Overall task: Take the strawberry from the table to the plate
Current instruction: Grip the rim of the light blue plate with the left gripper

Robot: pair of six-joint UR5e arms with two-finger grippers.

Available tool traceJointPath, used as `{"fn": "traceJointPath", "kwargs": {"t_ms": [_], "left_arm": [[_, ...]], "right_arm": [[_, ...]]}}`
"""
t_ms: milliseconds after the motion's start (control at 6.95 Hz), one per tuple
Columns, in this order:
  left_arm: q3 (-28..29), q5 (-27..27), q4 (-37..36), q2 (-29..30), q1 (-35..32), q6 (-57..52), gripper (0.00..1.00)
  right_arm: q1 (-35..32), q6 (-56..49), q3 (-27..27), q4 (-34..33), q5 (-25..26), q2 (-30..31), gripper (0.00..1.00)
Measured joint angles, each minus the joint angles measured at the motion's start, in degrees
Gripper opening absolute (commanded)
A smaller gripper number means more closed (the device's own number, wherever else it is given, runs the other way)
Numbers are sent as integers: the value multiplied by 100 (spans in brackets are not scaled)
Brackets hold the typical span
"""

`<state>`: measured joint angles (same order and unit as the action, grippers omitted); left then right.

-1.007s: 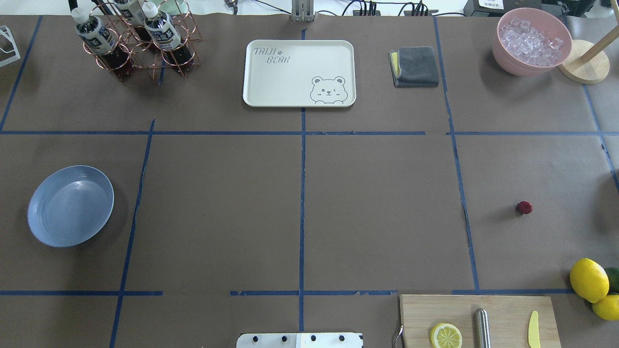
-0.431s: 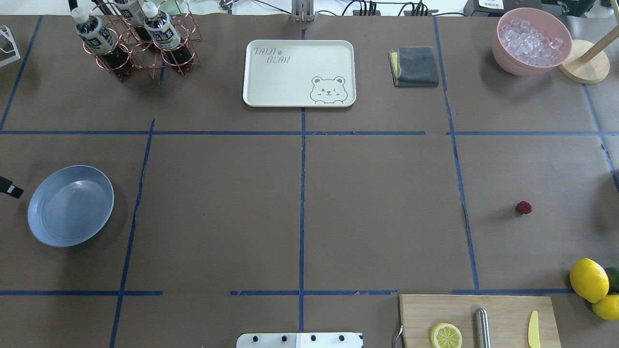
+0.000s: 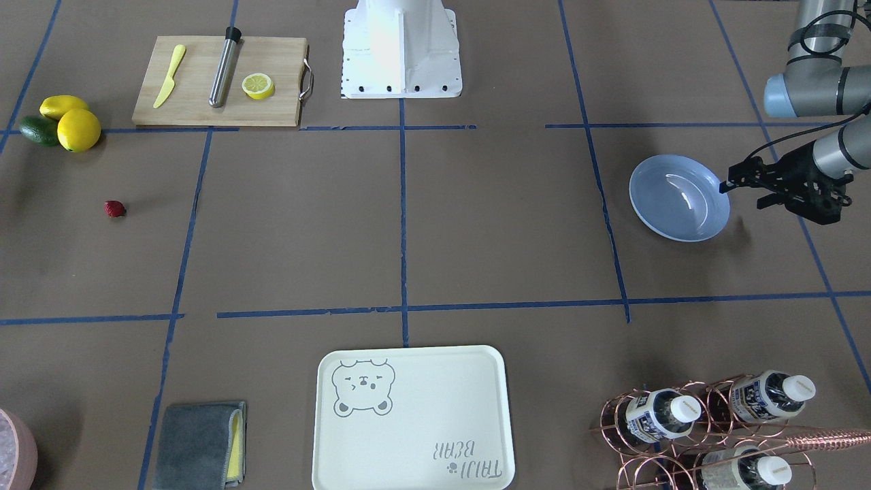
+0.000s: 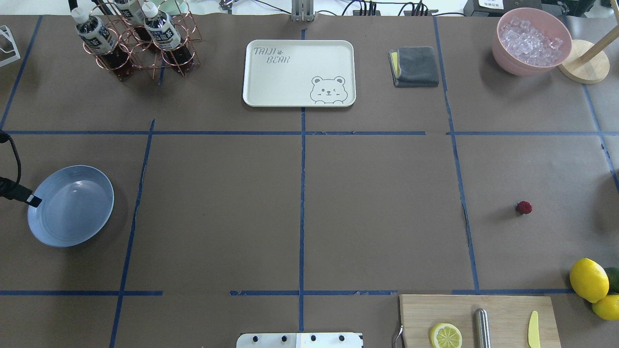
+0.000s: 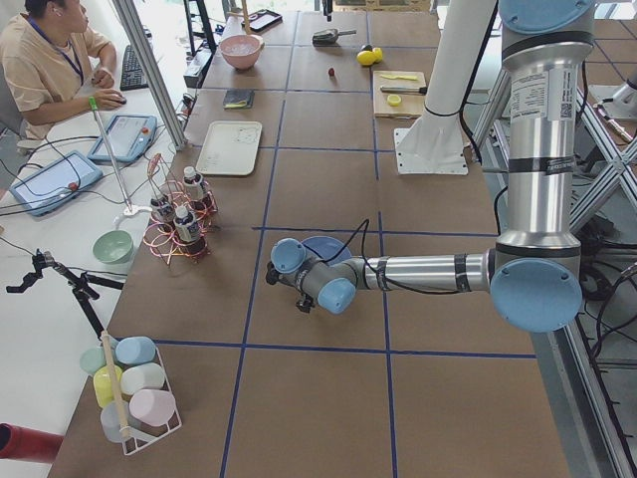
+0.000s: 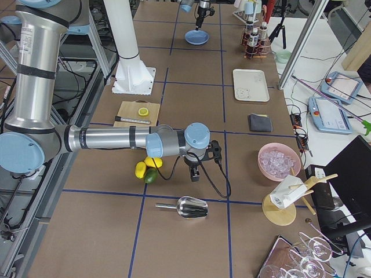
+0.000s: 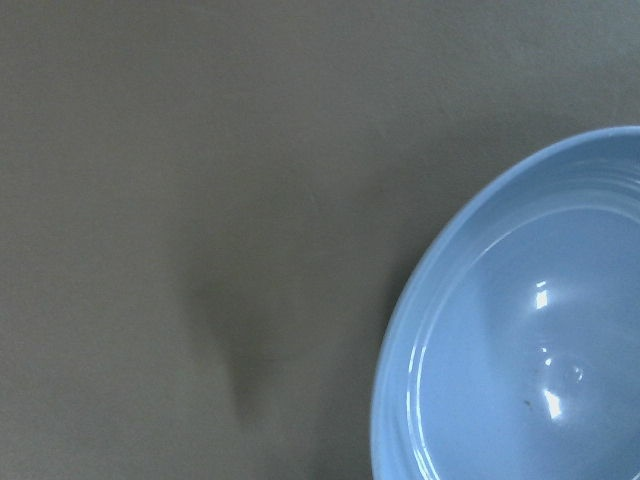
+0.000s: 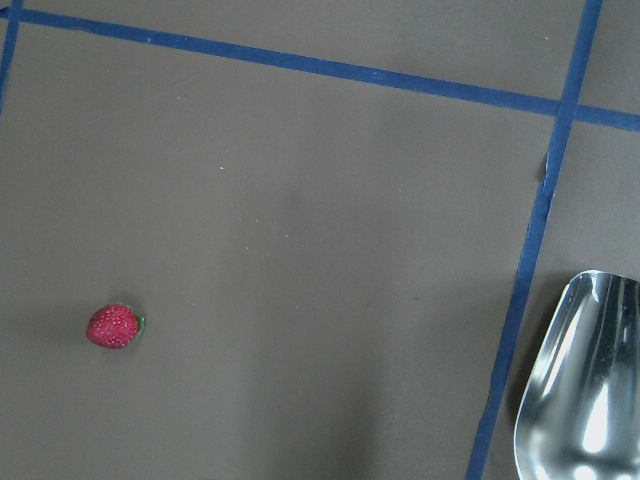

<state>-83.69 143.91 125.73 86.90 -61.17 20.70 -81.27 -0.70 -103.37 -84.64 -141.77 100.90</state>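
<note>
Nearest the base, on the right: a pale wooden cutting board (image 4: 508, 314) carrying a cut lemon half (image 4: 446, 335), a steel rod (image 4: 481, 328) and a yellow plastic knife (image 4: 533, 329). Just past its right end, two whole yellow lemons (image 4: 588, 280) and a green avocado (image 4: 613, 278), bunched together.

A little farther out, the small dark-red strawberry (image 4: 523, 208). Lies alone on the brown-paper table (image 4: 377, 212) with its blue tape lines, well apart from the lemons. Close above that patch in the right side view, the black two-finger right gripper (image 6: 195, 175); spread open.

Across on the left, well apart from the berry, the round glossy pale-blue plate (image 4: 82, 212). At its outer rim, the black left gripper (image 3: 729, 184). Fingers spread wide, contact with the rim unclear.

Farthest: cream bear-print tray (image 4: 290, 82), folded grey cloth (image 4: 417, 66), pink bowl of ice (image 4: 503, 53), copper wire rack of bottles (image 4: 145, 53).
</note>
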Motion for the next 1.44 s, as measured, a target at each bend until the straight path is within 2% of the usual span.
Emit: {"fn": "traceJointPath", "kwargs": {"t_ms": [144, 431, 575, 719, 863, 1150, 1438], "left_arm": [[8, -14, 8, 11, 40, 36, 75], [56, -20, 8, 72, 86, 55, 57], [81, -23, 9, 102, 100, 63, 53], [98, -25, 6, 139, 108, 99, 30], [103, -25, 2, 166, 115, 143, 0], [86, -23, -6, 193, 119, 189, 0], [-435, 35, 1, 245, 115, 844, 0]], "right_arm": [[6, 0, 4, 0, 0, 0, 100], [17, 0, 8, 0, -2, 0, 100], [24, 0, 9, 0, -5, 0, 100], [33, 0, 9, 0, -6, 0, 100], [43, 0, 10, 0, -2, 0, 100], [54, 0, 10, 0, 0, 0, 100], [58, 0, 10, 0, 0, 0, 100]]}}
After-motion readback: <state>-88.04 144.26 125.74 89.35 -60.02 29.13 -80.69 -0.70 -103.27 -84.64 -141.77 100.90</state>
